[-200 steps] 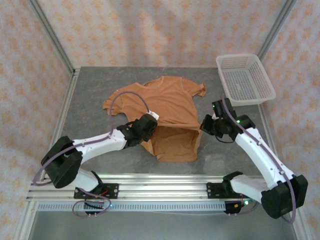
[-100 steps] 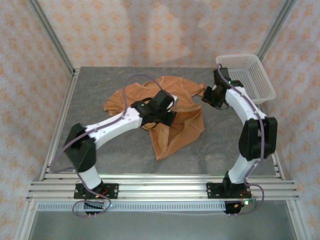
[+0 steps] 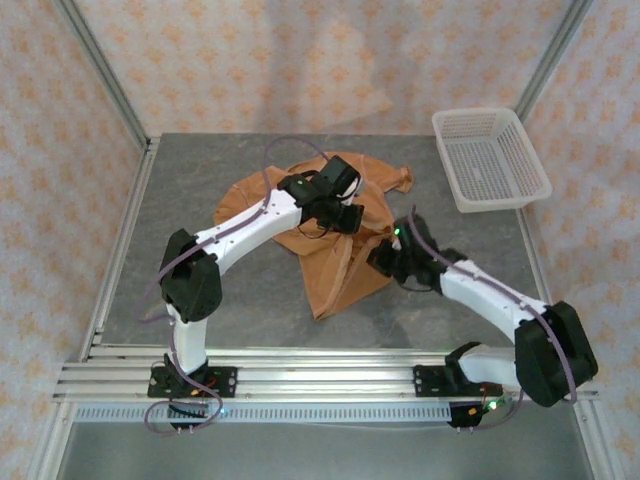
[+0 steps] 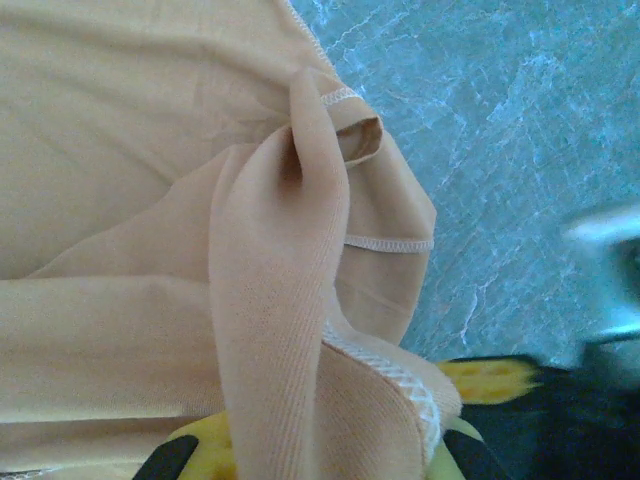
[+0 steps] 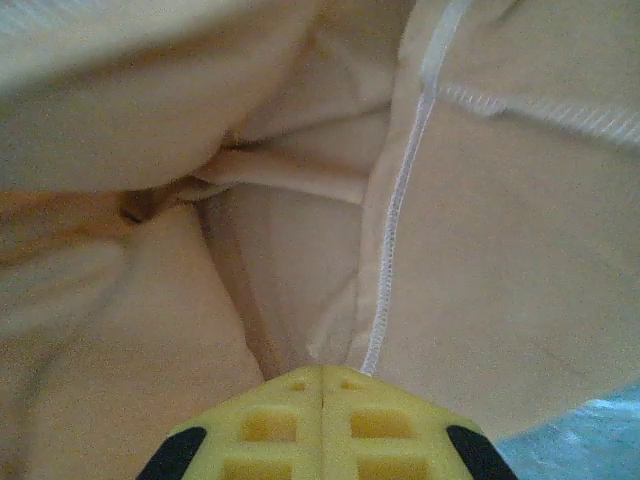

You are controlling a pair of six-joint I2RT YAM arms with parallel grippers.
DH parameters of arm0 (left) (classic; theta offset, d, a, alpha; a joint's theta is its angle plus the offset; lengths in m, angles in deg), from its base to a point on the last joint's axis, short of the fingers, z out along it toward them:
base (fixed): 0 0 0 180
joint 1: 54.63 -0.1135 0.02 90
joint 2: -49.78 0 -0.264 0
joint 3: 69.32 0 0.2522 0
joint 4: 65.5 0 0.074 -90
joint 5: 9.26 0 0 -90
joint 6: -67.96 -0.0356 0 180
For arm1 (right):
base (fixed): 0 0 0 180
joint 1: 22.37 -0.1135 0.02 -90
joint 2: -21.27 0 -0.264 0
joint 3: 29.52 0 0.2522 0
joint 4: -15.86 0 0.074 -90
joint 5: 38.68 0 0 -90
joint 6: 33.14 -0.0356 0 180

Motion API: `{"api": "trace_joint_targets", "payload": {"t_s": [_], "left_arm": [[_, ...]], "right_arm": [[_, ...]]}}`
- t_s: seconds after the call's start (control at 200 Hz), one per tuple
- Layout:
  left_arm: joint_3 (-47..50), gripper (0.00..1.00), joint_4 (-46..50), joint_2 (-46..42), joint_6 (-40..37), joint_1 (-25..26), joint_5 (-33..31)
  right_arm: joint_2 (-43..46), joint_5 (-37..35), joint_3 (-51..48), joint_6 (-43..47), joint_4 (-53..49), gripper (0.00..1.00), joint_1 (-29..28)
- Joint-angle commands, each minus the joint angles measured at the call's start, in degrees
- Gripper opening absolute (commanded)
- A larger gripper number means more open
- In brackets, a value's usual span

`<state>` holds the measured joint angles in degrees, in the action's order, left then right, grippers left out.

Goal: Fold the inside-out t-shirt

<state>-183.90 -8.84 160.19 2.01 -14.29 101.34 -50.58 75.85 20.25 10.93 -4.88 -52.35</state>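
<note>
From above, the inside-out t-shirt [image 3: 340, 275] lies crumpled around the middle of the grey surface [image 3: 170, 190], somewhat nearer the far edge than the near one. Its wider part is bunched toward the far side, with one sleeve pointing at the far right corner, and a narrowing tail of cloth runs down toward the near edge. The left fingers [image 3: 347, 220] are over the bunched middle of the shirt, with the left arm reaching across from the near left. The right fingers [image 3: 380, 258] are against the shirt's right edge. A white mesh basket [image 3: 490, 160] stands at the far right corner, well apart from the shirt.

In the left wrist view, a thick ridge of the t-shirt [image 4: 120, 150] rises from between the yellow pads [image 4: 200, 440], which are clenched on it. Cloth drapes over both pads, white stitched hems curl near them, and marbled surface [image 4: 500, 150] shows to the right.

In the right wrist view, the yellow pads [image 5: 270, 425] are pressed flat together with no gap. The t-shirt [image 5: 500, 250] hangs in folds right in front of them, and a white stitched seam runs down to the point where they meet. Whether any cloth is pinched there cannot be told. A sliver of surface [image 5: 600, 430] shows at the lower right.
</note>
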Motion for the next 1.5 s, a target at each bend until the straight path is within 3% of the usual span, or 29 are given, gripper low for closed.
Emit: {"api": "trace_joint_targets", "payload": {"t_s": [0.0,0.195,0.35,0.405,0.46,0.52,0.681,0.991,1.156,1.311,1.406,1.496], "left_arm": [[-2.56,0.00,3.38,-3.65,2.49,-0.26,0.92],[-3.02,0.00,2.40,-6.83,6.19,-0.26,1.48],[-4.09,0.00,-1.00,-9.92,14.17,0.12,2.88],[-4.89,0.00,-2.16,-11.08,15.76,0.88,2.38],[-6.37,0.00,-2.11,-11.95,16.26,1.98,1.38],[-8.45,0.00,-1.42,-12.44,16.44,3.21,0.69],[-10.10,0.00,-2.09,-14.19,17.14,6.45,0.14],[-9.28,0.00,-0.56,-20.23,14.69,6.92,-2.29],[-6.06,0.00,2.01,-21.63,12.34,1.25,-3.03],[-4.22,0.00,2.69,-20.50,10.48,-1.40,-2.36],[-4.30,0.00,2.08,-18.84,10.78,-1.45,-0.48],[-3.53,0.00,0.20,-17.49,12.07,-1.40,1.12]], "right_arm": [[-4.60,-10.81,-3.79,-11.28,25.12,0.00,-5.77],[-21.54,-12.10,1.83,-14.57,41.68,0.00,-8.91],[-32.84,-15.51,11.23,-15.72,49.22,0.01,-9.06],[-35.03,-17.48,15.22,-14.68,48.10,0.17,-9.05],[-36.73,-19.78,20.34,-13.37,43.65,0.44,-8.90],[-38.12,-22.17,25.21,-11.76,38.73,0.65,-8.87],[-44.06,-25.69,37.17,-12.20,28.95,0.82,-8.78],[-55.97,-26.57,52.79,-17.74,13.25,0.82,-6.99],[-48.14,-25.97,41.50,-15.24,16.54,0.78,-5.70],[-36.21,-30.37,28.84,-11.33,14.79,0.71,-3.27],[-32.39,-32.99,27.93,-7.44,9.49,0.67,-2.72],[-32.28,-29.17,28.58,-6.58,10.41,0.67,-3.14]]}}
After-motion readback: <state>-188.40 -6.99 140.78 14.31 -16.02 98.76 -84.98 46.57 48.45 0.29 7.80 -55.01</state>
